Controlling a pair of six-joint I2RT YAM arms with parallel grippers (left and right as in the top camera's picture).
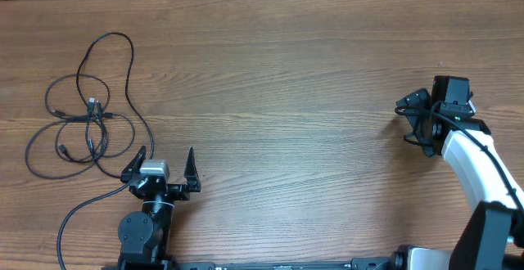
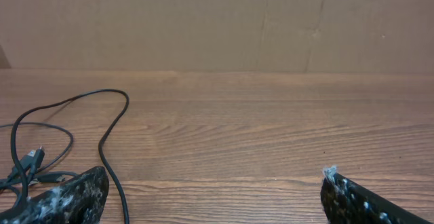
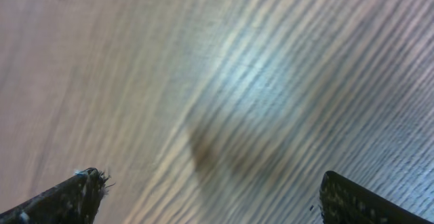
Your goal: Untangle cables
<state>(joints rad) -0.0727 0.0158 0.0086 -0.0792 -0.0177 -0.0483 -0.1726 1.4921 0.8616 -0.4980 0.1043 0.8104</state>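
Note:
The cables (image 1: 90, 114) lie as a tangle of thin black loops on the left of the wooden table, with a silver-tipped plug (image 1: 92, 102) among them. My left gripper (image 1: 165, 154) stands open just right of the tangle, and its left finger is next to a strand. In the left wrist view a cable loop (image 2: 102, 142) and a plug (image 2: 30, 159) lie ahead and to the left of the open left gripper (image 2: 213, 190), with nothing between its fingers. My right gripper (image 1: 407, 121) is open far to the right, away from the cables. The right wrist view shows the right gripper (image 3: 213, 183) over blurred bare wood.
One black cable (image 1: 78, 217) runs from the left gripper toward the table's front edge. The white right arm (image 1: 483, 168) reaches in from the front right corner. A cardboard wall (image 2: 217, 20) rises behind the table.

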